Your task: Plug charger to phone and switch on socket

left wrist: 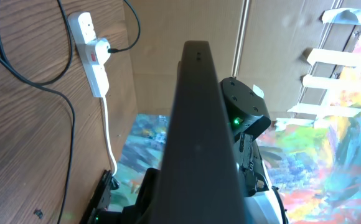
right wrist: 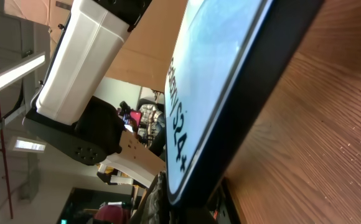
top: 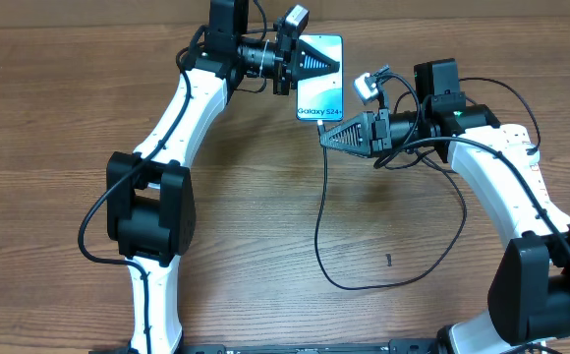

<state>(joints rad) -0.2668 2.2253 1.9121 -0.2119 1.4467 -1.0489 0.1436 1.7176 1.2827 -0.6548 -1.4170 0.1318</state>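
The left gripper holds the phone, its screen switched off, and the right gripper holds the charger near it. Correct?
Only the screen is wrong: the phone is lit, reading "Galaxy S24", in the overhead view. The left gripper holds it; the right gripper holds the charger near it.

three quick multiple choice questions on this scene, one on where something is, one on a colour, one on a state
1. Where is the phone?
A. gripped in the left gripper
B. lying flat, untouched
C. in a person's hand

2. What colour is the body of the power strip?
A. black
B. white
C. blue

3. What state is the phone in?
A. dark
B. face down
C. lit, reading Galaxy S24

Answers:
1 A: in the overhead view the left gripper's fingers are closed over the phone's top end.
2 B: the left wrist view shows a white strip with red marks.
3 C: the overhead view shows a bright face with that text.
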